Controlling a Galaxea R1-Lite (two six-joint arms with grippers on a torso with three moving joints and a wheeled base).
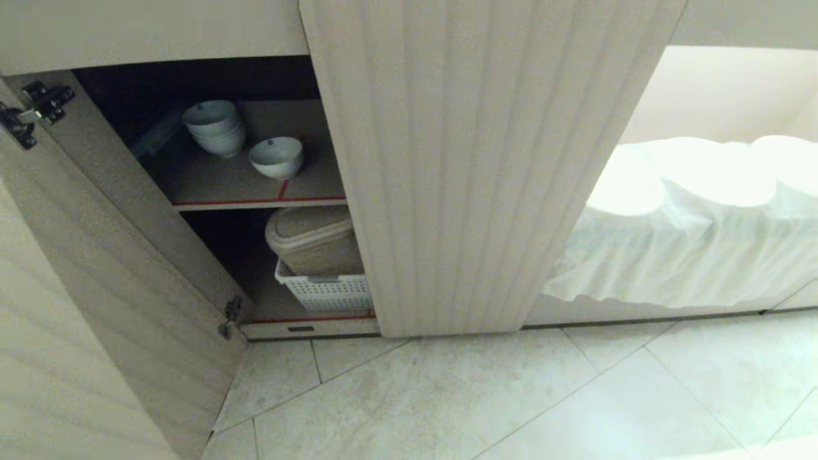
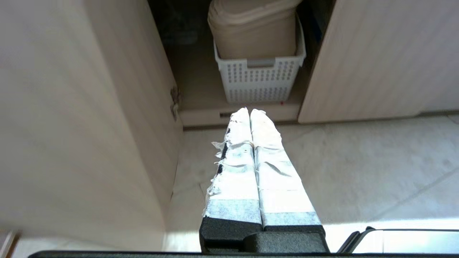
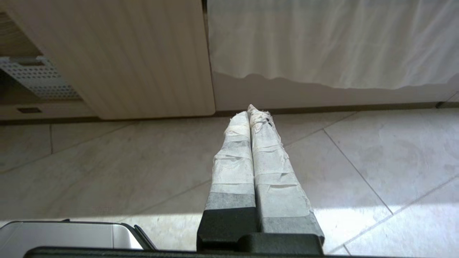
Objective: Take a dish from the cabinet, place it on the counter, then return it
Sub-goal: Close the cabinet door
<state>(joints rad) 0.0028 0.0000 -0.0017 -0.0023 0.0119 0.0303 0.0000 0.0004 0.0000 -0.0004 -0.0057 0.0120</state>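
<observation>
- The low cabinet (image 1: 492,166) with tall beige fluted doors stands with its left door swung wide and its right door shut; the dark interior shows two shelves edged in red tape.
- The small, plain white ceramic bowl (image 1: 276,157) sits alone on the upper shelf, near that shelf's front edge and just left of the shut door. Beside it, further back, is a stack of similar white bowls (image 1: 215,128), close by but apart.
- On the bottom shelf a white perforated plastic basket (image 2: 259,77) holds a beige lidded bin (image 2: 251,27).
- The left gripper (image 2: 250,111) hangs low over the pale floor tiles, before the cabinet's bottom edge, its tape-wrapped fingers clenched on nothing. The right gripper (image 3: 252,109) hangs likewise over the tiles before the shut door, also pressed together and empty.
- By my reckoning the job is all but done: the bowl is back on the shelf.
- I'd judge the bowl light, rigid, glazed and slippery, and apt to chip if knocked. Pinching the rim, one finger inside and one outside, on the side away from the stack looks safest.
</observation>
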